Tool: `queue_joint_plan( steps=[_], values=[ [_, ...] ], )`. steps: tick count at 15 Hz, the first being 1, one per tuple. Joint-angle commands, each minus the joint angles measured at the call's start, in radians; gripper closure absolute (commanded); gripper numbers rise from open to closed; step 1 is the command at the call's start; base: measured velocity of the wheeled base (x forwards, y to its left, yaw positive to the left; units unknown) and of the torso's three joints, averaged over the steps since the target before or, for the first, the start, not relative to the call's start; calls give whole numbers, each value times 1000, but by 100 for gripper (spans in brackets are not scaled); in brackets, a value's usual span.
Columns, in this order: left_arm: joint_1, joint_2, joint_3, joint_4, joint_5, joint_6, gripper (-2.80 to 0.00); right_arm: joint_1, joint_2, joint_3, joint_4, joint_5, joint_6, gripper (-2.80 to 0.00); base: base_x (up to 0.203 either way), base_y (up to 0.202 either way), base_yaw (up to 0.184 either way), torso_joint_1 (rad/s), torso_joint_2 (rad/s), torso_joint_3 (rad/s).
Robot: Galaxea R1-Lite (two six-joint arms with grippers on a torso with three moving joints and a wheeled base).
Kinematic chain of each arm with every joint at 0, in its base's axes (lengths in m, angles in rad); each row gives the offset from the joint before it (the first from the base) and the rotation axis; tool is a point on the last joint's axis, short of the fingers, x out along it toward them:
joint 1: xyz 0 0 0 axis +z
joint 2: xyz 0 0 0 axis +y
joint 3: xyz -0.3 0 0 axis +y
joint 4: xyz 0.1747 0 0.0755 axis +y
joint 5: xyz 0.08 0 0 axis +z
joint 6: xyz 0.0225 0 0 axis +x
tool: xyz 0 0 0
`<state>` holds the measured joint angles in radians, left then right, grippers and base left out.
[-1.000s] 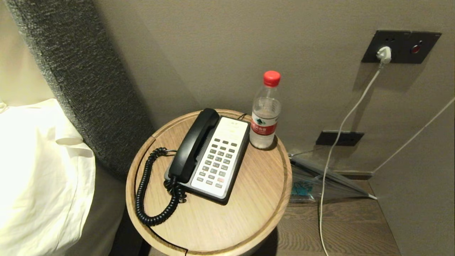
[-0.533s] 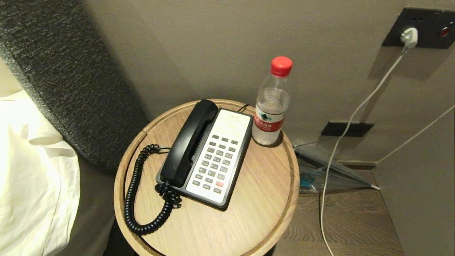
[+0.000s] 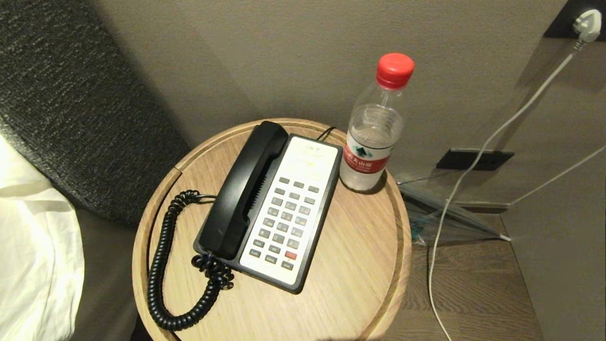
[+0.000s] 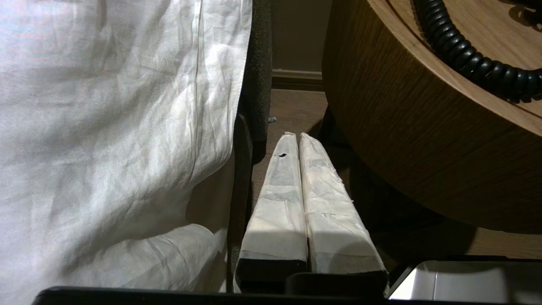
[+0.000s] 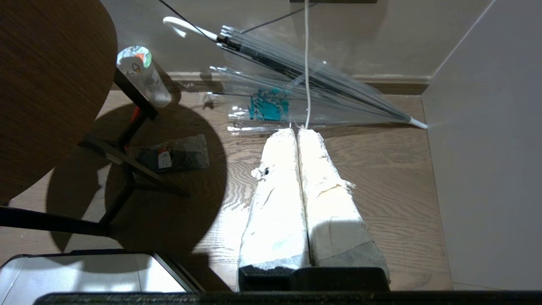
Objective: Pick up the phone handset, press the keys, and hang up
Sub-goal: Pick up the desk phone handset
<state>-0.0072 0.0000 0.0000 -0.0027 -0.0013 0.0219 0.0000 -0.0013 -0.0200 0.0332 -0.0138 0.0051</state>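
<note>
The black phone handset (image 3: pixel 244 192) lies in its cradle on the left side of the phone base (image 3: pixel 316 258), which sits on a round wooden side table (image 3: pixel 360 265). Its coiled cord (image 3: pixel 163 265) loops over the table's left part and shows again (image 4: pixel 470 59) in the left wrist view. The keys (image 3: pixel 284 222), grey with one red, fill the white faceplate. Neither arm shows in the head view. My left gripper (image 4: pixel 295 136) hangs shut and empty below the table's edge, beside the bed sheet. My right gripper (image 5: pixel 295 131) hangs shut and empty over the wooden floor.
A water bottle (image 3: pixel 376 125) with a red cap stands to the right of the phone base's far end. A white sheet (image 3: pixel 33 265) and a dark headboard (image 3: pixel 71 118) border the table's left. A clear umbrella (image 5: pixel 309 80) and a white cable (image 3: pixel 478 156) lie on the right, and the table's legs (image 5: pixel 127 165) show under its top.
The whole head view has shifted: the table and phone now look closer and larger, the wall socket has slid to the upper corner. The things themselves have not moved.
</note>
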Motion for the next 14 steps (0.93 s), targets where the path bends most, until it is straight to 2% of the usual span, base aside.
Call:
queue_joint_plan(
  steps=[1, 11, 12, 14],
  values=[
    [0, 0, -2, 0, 0, 4, 0, 0, 1, 0, 1, 0, 0, 0, 0, 0, 0, 2, 4, -32],
    [0, 0, -14, -6, 7, -1, 0, 0, 1, 0, 1, 0, 0, 0, 0, 0, 0, 0, 0, 0],
    [0, 1, -30, 4, 4, 1, 0, 0, 1, 0, 1, 0, 0, 0, 0, 0, 0, 0, 0, 0],
    [0, 30, -177, 97, -23, 1, 0, 0, 1, 0, 1, 0, 0, 0, 0, 0, 0, 0, 0, 0]
  ],
)
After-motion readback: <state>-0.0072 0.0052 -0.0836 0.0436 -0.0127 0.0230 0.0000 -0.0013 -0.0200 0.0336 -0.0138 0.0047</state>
